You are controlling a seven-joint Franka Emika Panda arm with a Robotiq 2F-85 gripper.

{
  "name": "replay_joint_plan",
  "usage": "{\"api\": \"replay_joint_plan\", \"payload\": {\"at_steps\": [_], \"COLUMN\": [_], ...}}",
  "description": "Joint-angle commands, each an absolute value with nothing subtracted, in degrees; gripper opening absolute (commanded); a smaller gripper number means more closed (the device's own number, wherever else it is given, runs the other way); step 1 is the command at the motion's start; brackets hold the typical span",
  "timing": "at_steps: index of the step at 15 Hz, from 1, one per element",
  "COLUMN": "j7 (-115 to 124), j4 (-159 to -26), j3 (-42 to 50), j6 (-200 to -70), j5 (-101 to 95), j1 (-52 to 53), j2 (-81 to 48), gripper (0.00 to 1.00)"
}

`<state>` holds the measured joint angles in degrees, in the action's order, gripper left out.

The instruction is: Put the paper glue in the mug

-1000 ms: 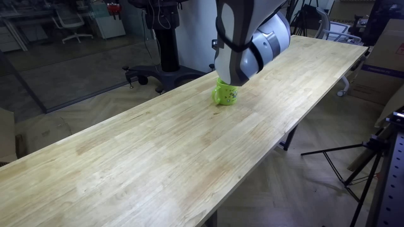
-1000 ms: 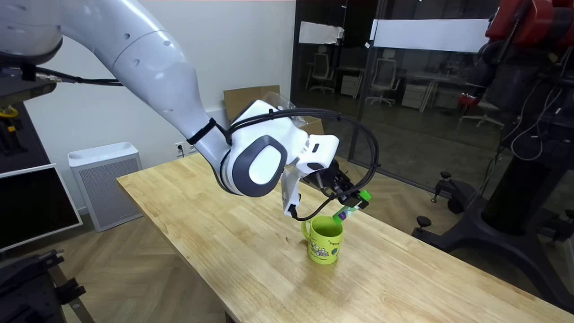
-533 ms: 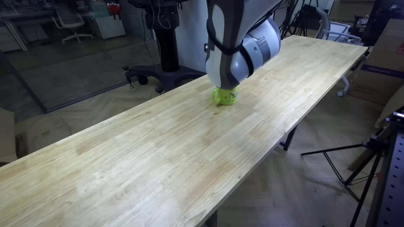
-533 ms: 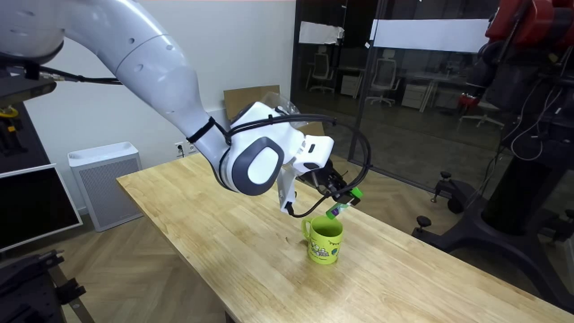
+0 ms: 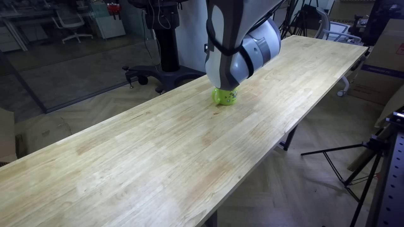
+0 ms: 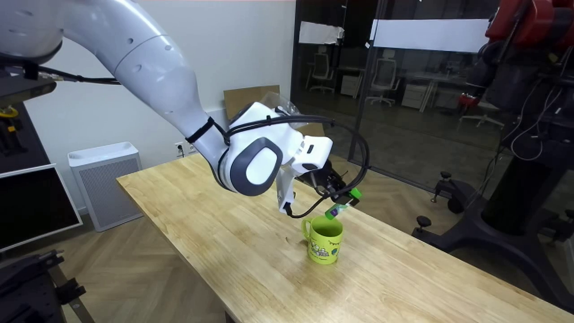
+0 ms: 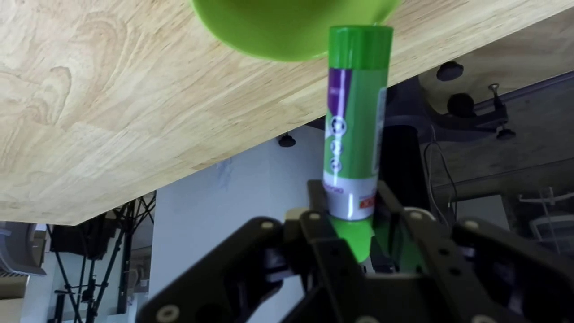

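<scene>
In the claw (image 7: 350, 196), paper glue (image 7: 356, 123), pinched

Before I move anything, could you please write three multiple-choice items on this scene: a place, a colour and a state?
1. Where is the glue stick?
A) on the floor
B) in the gripper
C) on a chair

2. What colour is the mug?
A) green
B) red
C) white

3. How does the mug stand?
A) upside down
B) tipped over
C) upright

1 B: the wrist view shows it clamped.
2 A: both exterior views show green.
3 C: its opening faces up in an exterior view.
</scene>
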<state>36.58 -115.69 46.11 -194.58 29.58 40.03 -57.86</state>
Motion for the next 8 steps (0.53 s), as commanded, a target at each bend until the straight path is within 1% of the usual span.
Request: {"api": "replay_joint_plan", "payload": {"at_steps": [1, 8], "j7": [37.51, 37.69], "j4": [-117.96, -120.83], "j3": [47.26, 47.49], "j6": [-194.25, -194.43], "j5": [31.51, 35.01], "j1": [42.02, 43.75], "j2": [-56.56, -56.41], "gripper": [0.07, 0.07]}}
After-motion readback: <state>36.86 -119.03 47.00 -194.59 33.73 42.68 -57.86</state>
